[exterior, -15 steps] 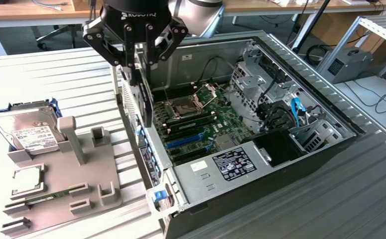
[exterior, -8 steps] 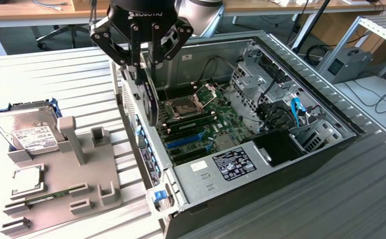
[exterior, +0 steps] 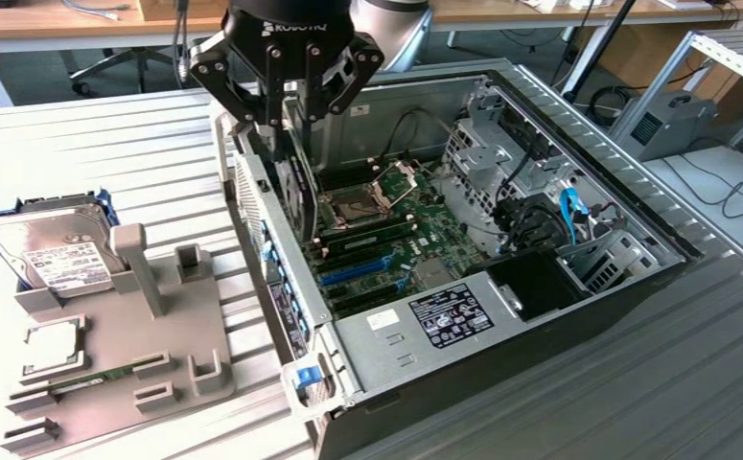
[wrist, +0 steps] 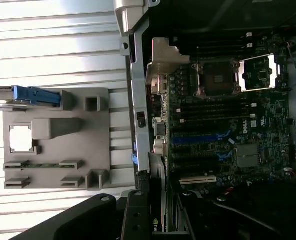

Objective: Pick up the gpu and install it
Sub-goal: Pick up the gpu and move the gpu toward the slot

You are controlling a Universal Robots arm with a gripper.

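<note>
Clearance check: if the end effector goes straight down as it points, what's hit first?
The thin black rectangular card gripped by the end effector leads; its lower edge would probably meet the green motherboard beside the silver metal case wall. Which slot is unclear.

Ribbed table [exterior: 115, 144] of pale, satin metal slats. In the exterior view, at the eight o'clock of the case [exterior: 371, 369], sits a holder [exterior: 115, 355] of matt grey plastic. At the holder's eleven o'clock is a drive [exterior: 52, 251] of shiny bare metal with a white paper label. The case is dull grey sheet metal, with a green circuit board [exterior: 409, 240] inside. The gripper [exterior: 291, 120] is matt black, and the gpu [exterior: 301, 187] is flat matt black.
</note>
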